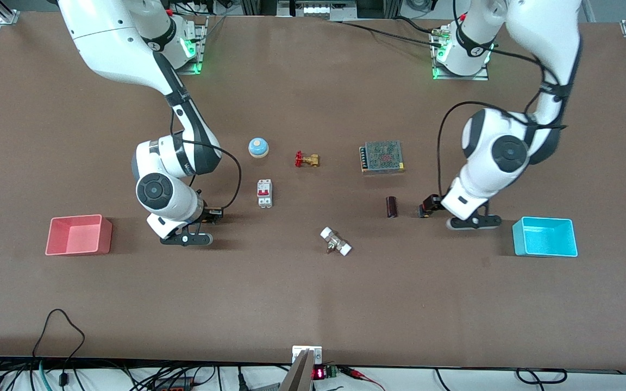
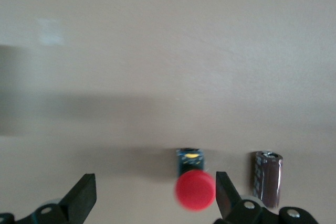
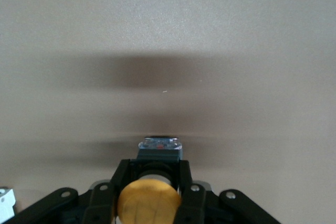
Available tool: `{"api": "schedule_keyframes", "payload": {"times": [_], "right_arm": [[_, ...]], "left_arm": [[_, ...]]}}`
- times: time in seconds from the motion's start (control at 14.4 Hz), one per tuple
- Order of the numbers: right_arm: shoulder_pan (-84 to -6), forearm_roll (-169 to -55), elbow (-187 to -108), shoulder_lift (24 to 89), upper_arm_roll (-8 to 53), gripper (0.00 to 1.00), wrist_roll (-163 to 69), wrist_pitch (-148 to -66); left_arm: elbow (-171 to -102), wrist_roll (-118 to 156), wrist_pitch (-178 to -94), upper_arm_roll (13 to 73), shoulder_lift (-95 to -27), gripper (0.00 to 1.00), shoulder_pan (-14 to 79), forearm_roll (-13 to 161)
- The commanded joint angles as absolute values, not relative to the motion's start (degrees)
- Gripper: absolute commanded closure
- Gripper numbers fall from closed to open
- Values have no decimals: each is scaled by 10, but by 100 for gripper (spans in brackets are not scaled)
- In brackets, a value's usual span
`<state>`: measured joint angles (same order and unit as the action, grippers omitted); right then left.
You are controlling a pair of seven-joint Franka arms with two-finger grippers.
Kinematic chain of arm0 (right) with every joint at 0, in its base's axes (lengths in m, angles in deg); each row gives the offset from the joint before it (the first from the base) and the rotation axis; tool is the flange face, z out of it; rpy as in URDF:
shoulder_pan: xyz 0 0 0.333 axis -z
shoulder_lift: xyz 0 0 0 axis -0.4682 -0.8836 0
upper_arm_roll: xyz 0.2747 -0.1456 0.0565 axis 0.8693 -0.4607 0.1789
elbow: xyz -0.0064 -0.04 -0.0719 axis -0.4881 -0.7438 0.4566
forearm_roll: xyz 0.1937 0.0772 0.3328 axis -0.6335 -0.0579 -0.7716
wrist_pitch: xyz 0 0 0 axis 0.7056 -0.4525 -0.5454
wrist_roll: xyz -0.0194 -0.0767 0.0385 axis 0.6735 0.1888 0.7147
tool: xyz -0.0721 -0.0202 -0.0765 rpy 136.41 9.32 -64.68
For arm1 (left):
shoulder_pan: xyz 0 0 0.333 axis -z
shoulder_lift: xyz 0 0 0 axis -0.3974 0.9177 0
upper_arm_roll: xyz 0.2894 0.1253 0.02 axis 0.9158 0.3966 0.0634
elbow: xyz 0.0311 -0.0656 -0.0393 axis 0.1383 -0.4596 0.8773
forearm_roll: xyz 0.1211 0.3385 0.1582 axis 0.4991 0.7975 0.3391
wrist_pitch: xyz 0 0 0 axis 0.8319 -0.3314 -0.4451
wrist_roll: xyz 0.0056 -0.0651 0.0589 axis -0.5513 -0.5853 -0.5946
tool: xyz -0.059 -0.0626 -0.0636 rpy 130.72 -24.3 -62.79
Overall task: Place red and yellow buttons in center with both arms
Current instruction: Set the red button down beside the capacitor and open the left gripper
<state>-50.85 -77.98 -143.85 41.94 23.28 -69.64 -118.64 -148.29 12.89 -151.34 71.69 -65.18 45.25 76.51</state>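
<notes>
My left gripper (image 1: 427, 207) is well above the brown tabletop (image 1: 313, 293), beside the dark cylinder. In the left wrist view the left gripper (image 2: 155, 198) is open. The red button (image 2: 195, 188) on its black body sits on the table below the fingers, not clamped. My right gripper (image 1: 214, 215) is low over the table between the pink bin and the white breaker. In the right wrist view the right gripper (image 3: 150, 182) is shut on the yellow button (image 3: 149, 203), with its fingers on the black body.
Pink bin (image 1: 79, 234) at the right arm's end, cyan bin (image 1: 544, 237) at the left arm's end. Between them lie a blue bell (image 1: 258, 147), a brass valve (image 1: 307, 159), a white breaker (image 1: 264, 193), a metal power supply (image 1: 382, 157), a dark cylinder (image 1: 392, 207) and a white fitting (image 1: 336, 241).
</notes>
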Motion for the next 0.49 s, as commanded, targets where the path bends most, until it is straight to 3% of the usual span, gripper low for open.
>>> {"api": "schedule_keyframes", "payload": {"times": [0.0, 0.21, 0.28, 0.35, 0.42], "right_arm": [[-516, -785, -1449, 419, 228, 66, -702, -1194], [-516, -785, -1449, 415, 228, 63, -702, -1193], [-516, -785, -1448, 415, 228, 47, -702, -1193], [-516, -785, -1444, 419, 228, 3, -705, -1191], [-515, -785, -1440, 425, 227, 0, -709, -1188]], "left_arm": [[-1384, 183, -1371, 733, -663, 0, 426, 764], [-1314, 268, -1275, 732, -669, 0, 365, 764], [-1311, 296, -1265, 732, -680, 0, 345, 764], [-1311, 326, -1261, 731, -691, 0, 323, 763], [-1311, 344, -1254, 730, -703, 0, 304, 762]]}}
